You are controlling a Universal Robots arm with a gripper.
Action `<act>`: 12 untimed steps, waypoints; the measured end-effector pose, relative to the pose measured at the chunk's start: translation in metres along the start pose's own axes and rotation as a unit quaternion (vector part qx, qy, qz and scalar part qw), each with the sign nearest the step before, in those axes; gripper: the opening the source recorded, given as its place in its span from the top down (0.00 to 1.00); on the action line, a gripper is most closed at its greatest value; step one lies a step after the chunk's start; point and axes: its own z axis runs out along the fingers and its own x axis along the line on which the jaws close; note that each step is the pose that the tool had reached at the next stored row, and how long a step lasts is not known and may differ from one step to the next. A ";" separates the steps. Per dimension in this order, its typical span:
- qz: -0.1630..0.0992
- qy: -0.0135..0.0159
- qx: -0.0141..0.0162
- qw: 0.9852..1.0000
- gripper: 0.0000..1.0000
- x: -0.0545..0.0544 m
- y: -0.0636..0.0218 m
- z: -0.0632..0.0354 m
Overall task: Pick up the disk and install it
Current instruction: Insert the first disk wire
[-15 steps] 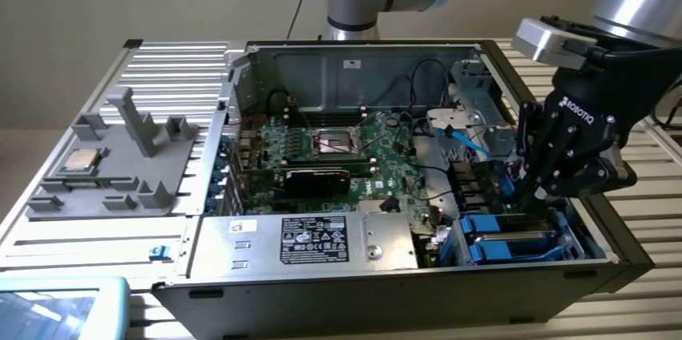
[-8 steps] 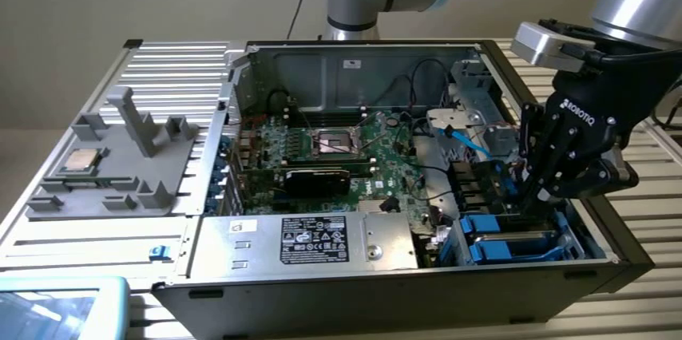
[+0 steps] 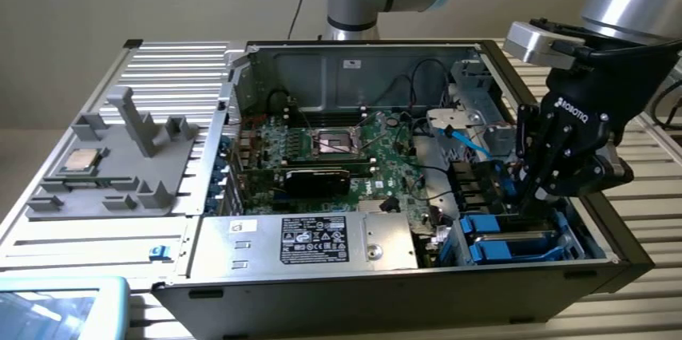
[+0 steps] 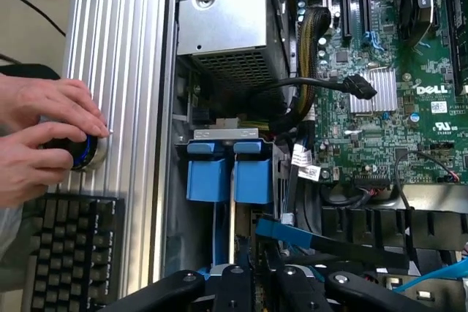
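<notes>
My black gripper (image 3: 533,208) reaches down into the drive bay at the exterior view's right of the open computer case (image 3: 352,276). Its fingers stand close together. In the wrist view the gripper (image 4: 259,272) has its knuckles along the frame edge, and the disk (image 4: 292,235) shows just past them as a slanted blue rail. The rest of the disk is hidden under the fingers. Two blue caddy tabs (image 4: 228,173) stand in the bay right beside it.
A silver power supply (image 3: 319,240) with a black label sits beside the bay, and the green motherboard (image 3: 341,156) lies behind it. A grey fixture tray (image 3: 117,172) with a small chip (image 3: 80,160) lies at the exterior view's left. A person's hands (image 4: 44,140) rest on a knob beside a keyboard (image 4: 69,253).
</notes>
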 end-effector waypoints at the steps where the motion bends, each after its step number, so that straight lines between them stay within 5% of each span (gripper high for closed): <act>1: 0.000 0.000 0.001 1.000 0.83 0.000 0.0012 0.0006; 7: 0.000 -0.002 0.003 1.000 0.83 0.002 0.0020 0.0021; 10: 0.000 -0.007 0.004 1.000 0.83 0.003 0.0018 0.0034; 12: -0.001 -0.013 0.004 1.000 0.83 0.005 0.0017 0.0043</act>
